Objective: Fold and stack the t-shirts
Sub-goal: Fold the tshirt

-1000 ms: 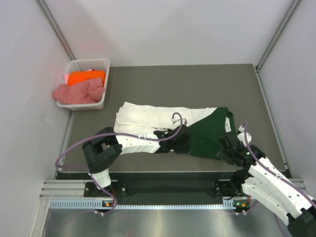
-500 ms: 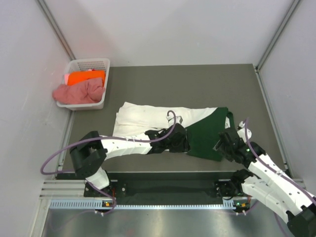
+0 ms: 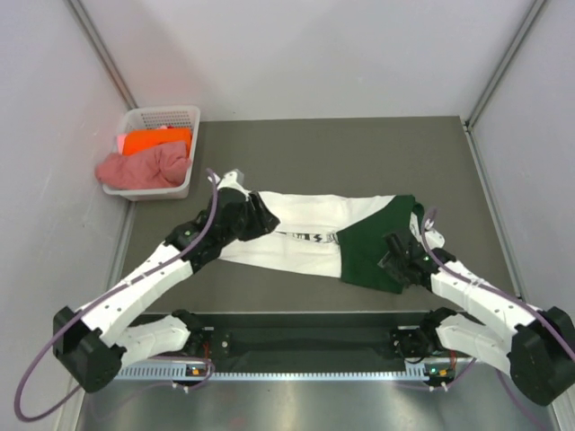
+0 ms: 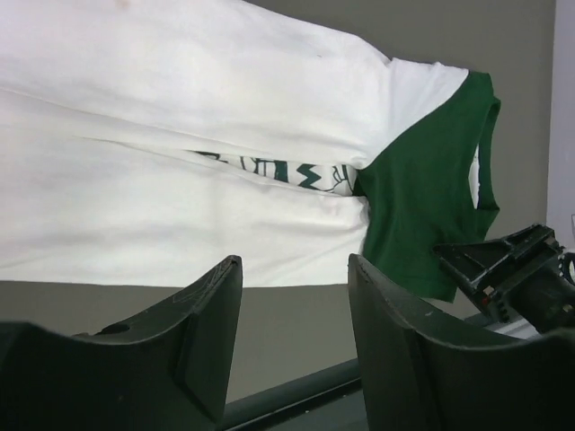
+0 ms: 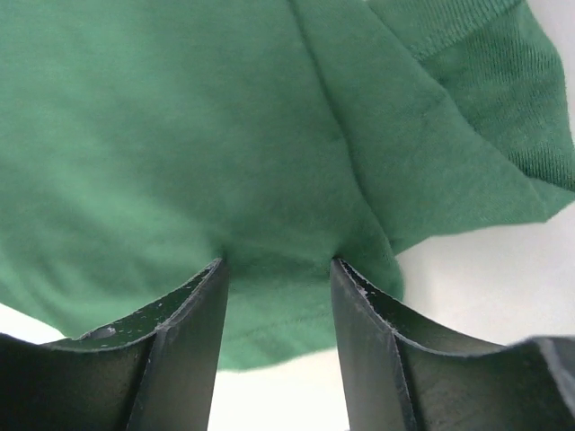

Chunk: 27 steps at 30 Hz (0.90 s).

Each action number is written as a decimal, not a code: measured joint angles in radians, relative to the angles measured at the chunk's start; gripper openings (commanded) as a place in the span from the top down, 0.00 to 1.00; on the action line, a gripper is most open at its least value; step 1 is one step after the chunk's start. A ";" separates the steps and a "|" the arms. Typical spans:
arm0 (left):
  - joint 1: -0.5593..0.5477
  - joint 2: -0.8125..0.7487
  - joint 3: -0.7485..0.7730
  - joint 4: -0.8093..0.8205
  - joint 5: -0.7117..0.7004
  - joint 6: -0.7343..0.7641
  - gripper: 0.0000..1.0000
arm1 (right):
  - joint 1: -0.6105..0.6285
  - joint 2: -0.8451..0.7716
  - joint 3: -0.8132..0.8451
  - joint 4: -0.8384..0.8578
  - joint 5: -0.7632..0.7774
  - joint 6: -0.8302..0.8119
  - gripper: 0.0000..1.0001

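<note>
A white t-shirt with a dark green end point(image 3: 314, 229) lies flat across the table's middle, folded lengthwise, with a strip of black print point(image 4: 269, 168) showing along the seam. My left gripper point(image 3: 259, 216) hovers over its white left end, open with nothing between the fingers point(image 4: 295, 269). My right gripper point(image 3: 397, 260) is on the green end point(image 5: 180, 135); its jaws stand apart with both fingertips point(image 5: 216, 269) pressing into the green cloth. An orange t-shirt point(image 3: 157, 141) and a dusty pink t-shirt point(image 3: 144, 168) lie in the basket.
The white lattice basket point(image 3: 166, 112) stands at the table's far left corner against the wall. Grey walls close in the left, right and back sides. A black rail point(image 3: 305, 346) runs along the near edge between the arm bases.
My left gripper opened, left the shirt's middle and swung to its left end. My right gripper opened wider and stayed at the green part. The shirt lies flatter, its print strip uncovered.
</note>
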 measured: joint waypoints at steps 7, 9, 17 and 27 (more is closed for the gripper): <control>0.071 -0.101 -0.043 -0.082 0.023 0.053 0.45 | -0.159 0.136 0.021 0.091 -0.106 -0.049 0.53; 0.089 -0.104 -0.063 -0.096 0.027 0.061 0.45 | -0.251 0.203 0.059 0.126 -0.172 -0.103 0.55; 0.125 -0.110 -0.132 -0.098 0.033 0.076 0.46 | -0.432 0.594 0.407 0.086 -0.321 -0.312 0.56; 0.129 -0.140 -0.170 -0.094 0.040 0.089 0.44 | -0.509 1.301 1.438 0.090 -0.464 -0.510 0.24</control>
